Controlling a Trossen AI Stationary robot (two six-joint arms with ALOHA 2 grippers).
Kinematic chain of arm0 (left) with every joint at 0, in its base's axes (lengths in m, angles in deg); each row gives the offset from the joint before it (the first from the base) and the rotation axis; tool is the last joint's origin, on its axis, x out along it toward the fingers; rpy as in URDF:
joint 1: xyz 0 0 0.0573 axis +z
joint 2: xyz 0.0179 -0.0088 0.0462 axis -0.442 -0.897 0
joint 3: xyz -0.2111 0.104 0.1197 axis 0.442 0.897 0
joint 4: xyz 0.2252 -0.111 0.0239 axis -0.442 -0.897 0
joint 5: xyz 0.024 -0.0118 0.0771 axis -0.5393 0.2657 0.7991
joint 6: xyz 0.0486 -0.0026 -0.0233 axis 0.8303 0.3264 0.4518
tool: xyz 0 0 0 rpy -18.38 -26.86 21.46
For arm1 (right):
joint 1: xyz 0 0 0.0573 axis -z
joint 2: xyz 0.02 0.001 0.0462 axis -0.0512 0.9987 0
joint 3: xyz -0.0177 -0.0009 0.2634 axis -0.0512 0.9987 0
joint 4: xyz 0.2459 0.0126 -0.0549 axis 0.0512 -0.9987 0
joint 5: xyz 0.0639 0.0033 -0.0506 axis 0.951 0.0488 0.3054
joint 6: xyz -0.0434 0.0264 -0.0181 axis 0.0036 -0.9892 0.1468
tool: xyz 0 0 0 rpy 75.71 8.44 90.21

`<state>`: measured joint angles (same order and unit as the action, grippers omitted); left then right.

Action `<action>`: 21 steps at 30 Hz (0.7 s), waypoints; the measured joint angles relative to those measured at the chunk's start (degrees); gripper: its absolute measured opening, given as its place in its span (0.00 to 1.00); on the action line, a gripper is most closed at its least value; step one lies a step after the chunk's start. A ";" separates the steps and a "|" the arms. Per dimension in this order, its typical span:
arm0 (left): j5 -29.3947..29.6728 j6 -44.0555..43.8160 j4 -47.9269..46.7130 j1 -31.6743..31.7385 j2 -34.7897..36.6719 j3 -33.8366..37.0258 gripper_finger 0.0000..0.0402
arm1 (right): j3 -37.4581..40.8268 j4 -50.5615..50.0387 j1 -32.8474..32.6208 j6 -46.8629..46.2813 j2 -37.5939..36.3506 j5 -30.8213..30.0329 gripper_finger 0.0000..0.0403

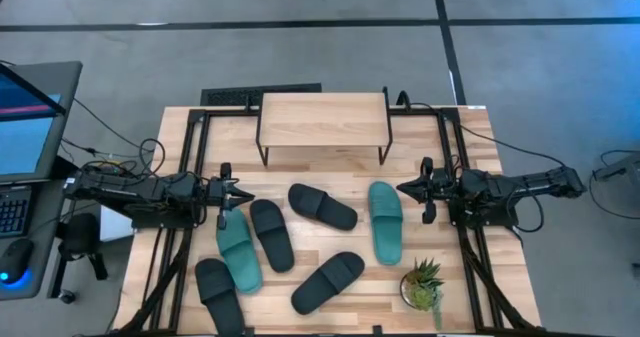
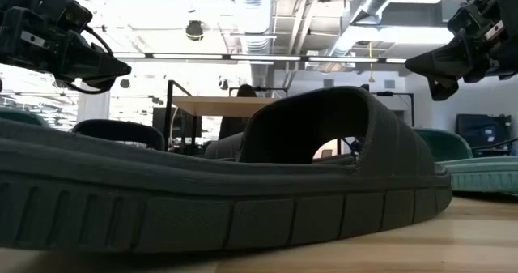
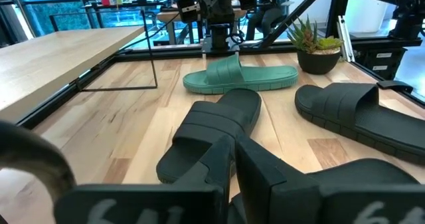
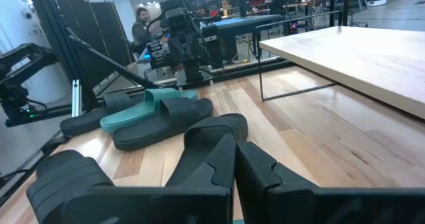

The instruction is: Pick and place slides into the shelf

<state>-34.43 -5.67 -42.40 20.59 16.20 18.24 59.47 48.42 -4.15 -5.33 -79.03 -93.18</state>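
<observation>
The shelf, a light wood board on thin black legs, stands at the table's far middle with nothing on it. Several black slides and two teal ones lie flat on their soles before it: a black one at the centre, a teal one to its right, a black one and a teal one to the left, and two black ones near the front. My left gripper hovers shut above the left teal slide's far end. My right gripper hovers shut beside the right teal slide's far end.
A small potted plant stands near the table's front right. Black frame rails run along both sides of the table. A keyboard and monitor sit off the left edge. In the low view a black slide fills the foreground.
</observation>
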 joint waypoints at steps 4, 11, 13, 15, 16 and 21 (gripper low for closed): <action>0.00 -0.06 0.01 -0.01 0.00 0.00 0.03 | 0.00 0.00 0.02 -0.01 0.00 0.02 0.00; -1.19 -5.70 1.56 -0.01 0.00 -0.10 0.03 | 0.00 -0.01 0.02 -0.01 0.00 0.01 0.00; -3.77 -15.63 1.46 0.01 0.00 -0.34 0.03 | 0.00 0.01 0.01 -0.01 -0.02 0.00 0.00; -4.62 -24.74 1.44 -0.01 -0.02 -0.54 0.03 | 0.00 -0.02 0.00 -0.01 0.00 0.01 0.00; -4.38 -28.46 1.63 -0.01 0.00 -0.59 0.03 | 0.00 -0.02 0.00 -0.02 -0.01 0.02 0.00; 1.41 -45.79 3.70 -0.01 0.00 -0.72 0.03 | 0.00 0.00 0.01 0.00 0.00 0.01 0.00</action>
<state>-33.02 -51.46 -38.70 20.58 16.20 17.51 59.47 48.41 -4.14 -5.34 -79.04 -93.17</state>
